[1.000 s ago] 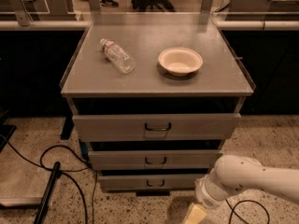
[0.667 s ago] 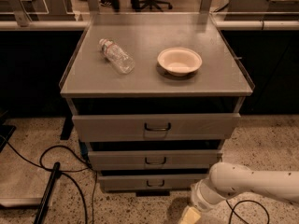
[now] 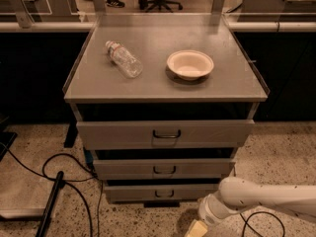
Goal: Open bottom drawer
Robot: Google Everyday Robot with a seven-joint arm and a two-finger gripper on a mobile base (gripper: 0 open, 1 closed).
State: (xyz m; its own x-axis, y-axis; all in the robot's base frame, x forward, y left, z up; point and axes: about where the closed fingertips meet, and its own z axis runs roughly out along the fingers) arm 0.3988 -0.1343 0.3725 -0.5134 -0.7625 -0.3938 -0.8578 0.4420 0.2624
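Observation:
The bottom drawer [image 3: 158,192] is the lowest and smallest grey front of the cabinet, shut, with a small dark loop handle [image 3: 164,193] at its centre. My white arm [image 3: 256,201] comes in from the lower right. My gripper [image 3: 196,229] sits at the bottom edge of the view, below and a little right of the handle, close to the floor and apart from the drawer. Only its pale top shows; the rest is cut off.
The cabinet top [image 3: 148,78] holds a lying plastic bottle [image 3: 123,59] and a white bowl [image 3: 190,64]. The middle drawer [image 3: 163,169] and top drawer [image 3: 165,134] are shut. Black cables [image 3: 54,172] and a dark bar lie on the speckled floor at left.
My arm and gripper have moved mostly down towards the floor, nearer the bottom drawer's centre. The drawers, bottle and bowl have not moved.

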